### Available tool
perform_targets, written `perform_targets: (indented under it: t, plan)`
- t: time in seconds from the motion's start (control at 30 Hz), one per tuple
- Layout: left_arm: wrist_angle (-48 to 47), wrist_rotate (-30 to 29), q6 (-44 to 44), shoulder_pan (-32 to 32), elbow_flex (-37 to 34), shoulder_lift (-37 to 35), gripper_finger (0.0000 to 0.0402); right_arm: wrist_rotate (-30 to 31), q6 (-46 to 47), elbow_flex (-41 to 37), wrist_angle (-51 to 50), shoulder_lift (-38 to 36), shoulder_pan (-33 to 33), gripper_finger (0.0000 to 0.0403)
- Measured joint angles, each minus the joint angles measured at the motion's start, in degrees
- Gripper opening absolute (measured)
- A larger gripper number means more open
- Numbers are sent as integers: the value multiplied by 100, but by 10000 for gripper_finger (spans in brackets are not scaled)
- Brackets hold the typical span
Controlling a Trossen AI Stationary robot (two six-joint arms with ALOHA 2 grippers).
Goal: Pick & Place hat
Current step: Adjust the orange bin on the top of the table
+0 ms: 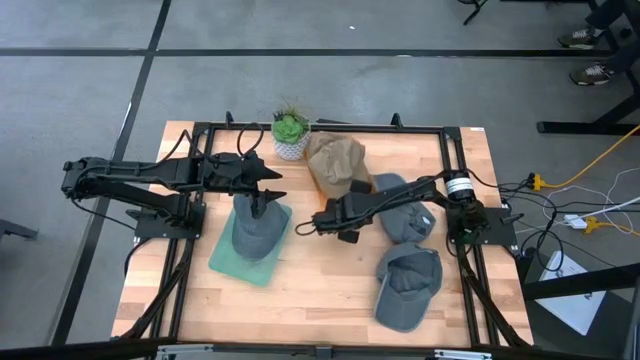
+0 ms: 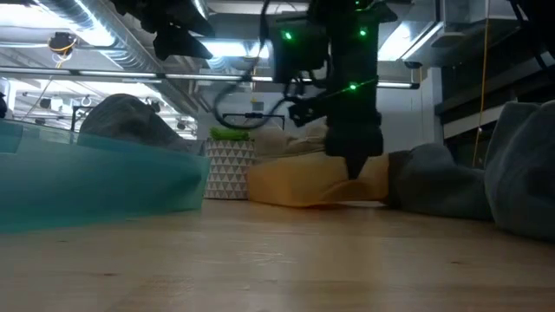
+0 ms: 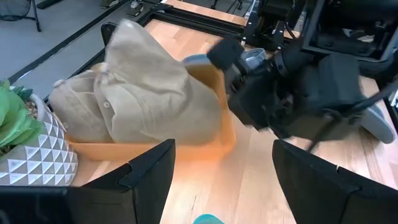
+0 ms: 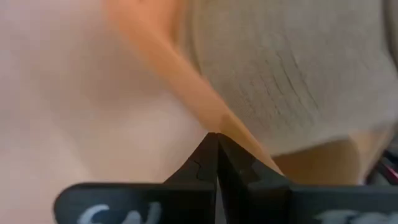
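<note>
grey hat [image 1: 257,228] on teal tray [image 1: 228,262], grippers apart

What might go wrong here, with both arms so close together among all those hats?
The right gripper, shut and empty, hangs by the tan cap, with the left gripper over the gray cap on the teal tray; the arms might bump each other. The right arm also reaches low past the tan cap in its orange tray and might snag it. The small potted plant could get tipped.
</note>
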Motion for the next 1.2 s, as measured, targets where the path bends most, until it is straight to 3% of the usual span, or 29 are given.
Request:
perform_targets:
  t: [0.4, 0.73, 0.97, 1.2]
  plan:
    - [0, 0, -2, 0, 1, 0, 262, 894, 871, 2, -1333, 0, -48, 5]
    - [0, 0, -2, 0, 1, 0, 262, 975, 1498, 7, -2222, -42, -48, 5]
    - [0, 0, -2, 0, 1, 0, 262, 624, 1186, 7, -1504, -456, 156, 5]
    - [0, 51, -2, 2, 0, -2, 262, -711, 499, 11, 415, -763, 355, 5]
